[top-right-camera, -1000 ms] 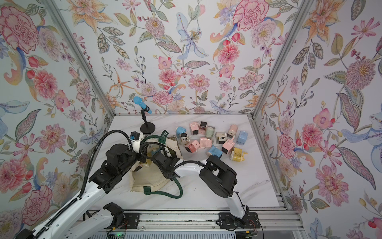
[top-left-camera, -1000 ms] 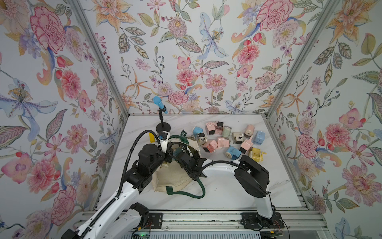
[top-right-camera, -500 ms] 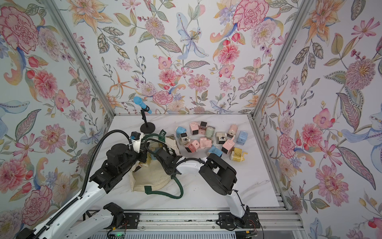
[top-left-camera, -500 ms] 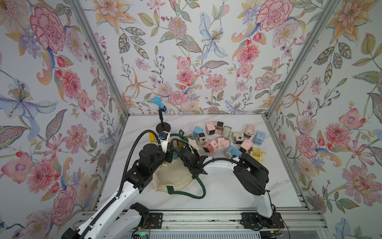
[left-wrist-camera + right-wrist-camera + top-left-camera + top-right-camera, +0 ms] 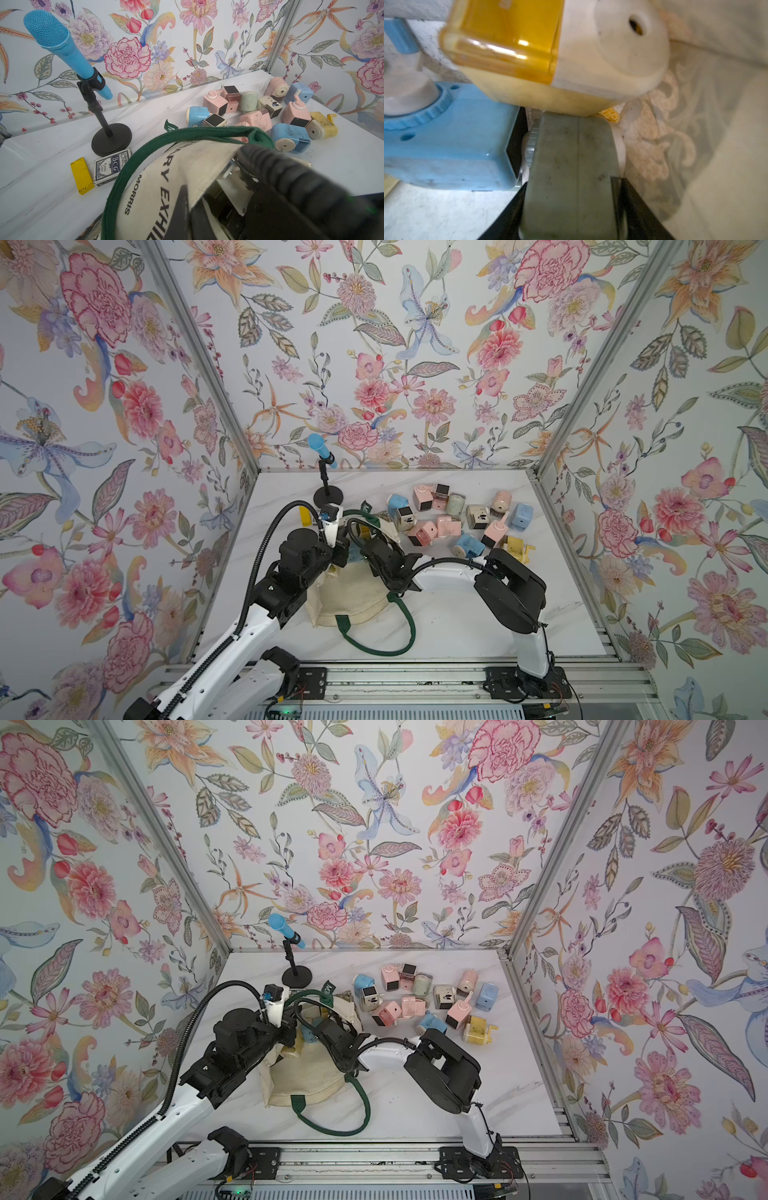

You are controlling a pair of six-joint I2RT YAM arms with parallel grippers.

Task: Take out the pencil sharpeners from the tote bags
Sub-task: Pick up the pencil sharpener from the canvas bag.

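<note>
The cream tote bag (image 5: 353, 597) (image 5: 303, 1077) lies in the middle of the table with its mouth toward the back. My left gripper (image 5: 338, 549) (image 5: 187, 191) is shut on the bag's lettered canvas rim (image 5: 158, 187) and holds it up. My right gripper (image 5: 368, 549) (image 5: 571, 187) reaches into the mouth. Its black fingers (image 5: 631, 203) press both sides of a sage green pencil sharpener (image 5: 571, 155). Beside that one, inside the bag, lie a blue sharpener (image 5: 446, 135) and a yellow one (image 5: 529, 52). Several pastel sharpeners (image 5: 446, 526) (image 5: 411, 1006) (image 5: 255, 118) lie heaped on the table at the back right.
A blue microphone (image 5: 322, 452) on a black round-based stand (image 5: 328, 499) is at the back, left of the heap. A yellow bar (image 5: 82, 175) and a card deck (image 5: 112, 166) lie by the stand. A green strap loop (image 5: 399, 639) trails toward the front edge.
My right gripper's jaws have narrowed onto the green sharpener inside the bag, and the bag's mouth and front strap have shifted a little. The left arm has held still.
</note>
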